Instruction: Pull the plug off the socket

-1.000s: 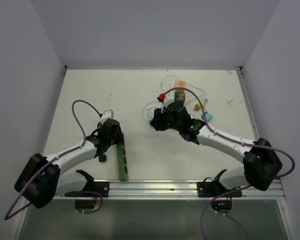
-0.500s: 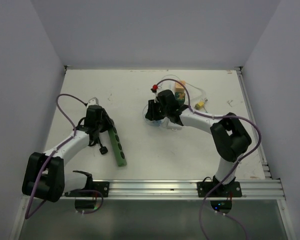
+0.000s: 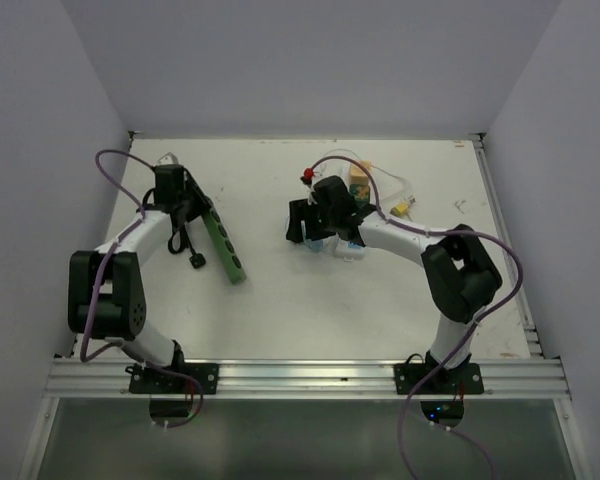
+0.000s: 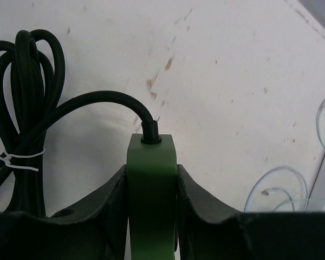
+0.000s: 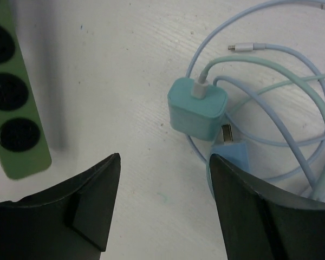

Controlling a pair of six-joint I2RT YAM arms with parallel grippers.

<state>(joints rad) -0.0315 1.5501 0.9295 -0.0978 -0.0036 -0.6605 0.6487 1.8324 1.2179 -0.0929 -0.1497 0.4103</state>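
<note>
Two arms reach over the white desk point(image 3: 310, 320), and we take them in turn. Our left claw point(image 4: 151, 187) is closed firmly on one end of the green socket strip point(image 3: 223, 245) — both fingers point(image 4: 105, 211) press against its broad faces, right where the black cord point(image 4: 105, 100) leaves the strip. That cord bends away to a coiled bundle point(image 4: 21, 92) bound by a white tie point(image 4: 11, 158), lying on the desk just beside the claw. From above, the strip runs across the left half of the desk, its held end toward the far left corner and its free end slanting toward the near edge and the middle. Our right claw point(image 5: 165, 158) hovers wide open over the middle of the desk, nearer the far edge, with nothing held. Below it the teal plug point(image 5: 197, 110) rests on the desk, apart from the strip, with a pale cable point(image 5: 281, 59) pushed into its top. A blue plug point(image 5: 235, 157) sits just beside it — touching or not, we cannot tell — among loose loops of pale cable. The strip's free end shows at the left of the right wrist view, its three visible sockets point(image 5: 8, 92) dark and open.
</note>
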